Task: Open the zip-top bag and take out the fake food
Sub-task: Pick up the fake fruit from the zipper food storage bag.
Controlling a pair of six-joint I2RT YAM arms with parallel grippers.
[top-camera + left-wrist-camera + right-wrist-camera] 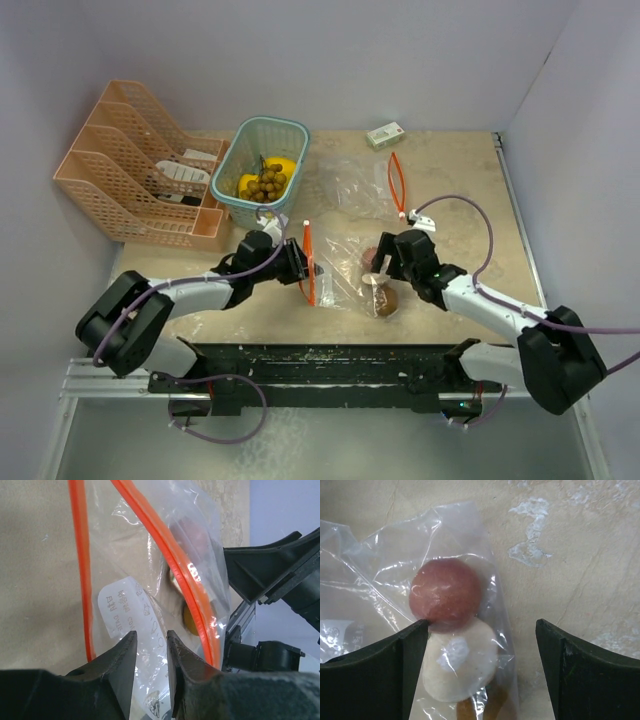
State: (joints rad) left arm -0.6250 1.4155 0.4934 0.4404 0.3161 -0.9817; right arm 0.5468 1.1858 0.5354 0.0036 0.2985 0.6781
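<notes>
Both arms at the zip-top bag [345, 272], mouth left, food at the right end

Nearest us, the left gripper [151, 647] stands at a narrow gap with clear film in it, beside the orange zip [170, 565]; the right gripper [482, 625] gapes wide over the red piece [445, 597] and beige piece [460, 665], both inside the bag. We judge that the bag's long axis runs left to right, so the food lies nearer the right arm, away from the mouth. Farther back, the basket [232, 150] holds yellow fruits [283, 167] and a grape cluster [266, 185]
</notes>
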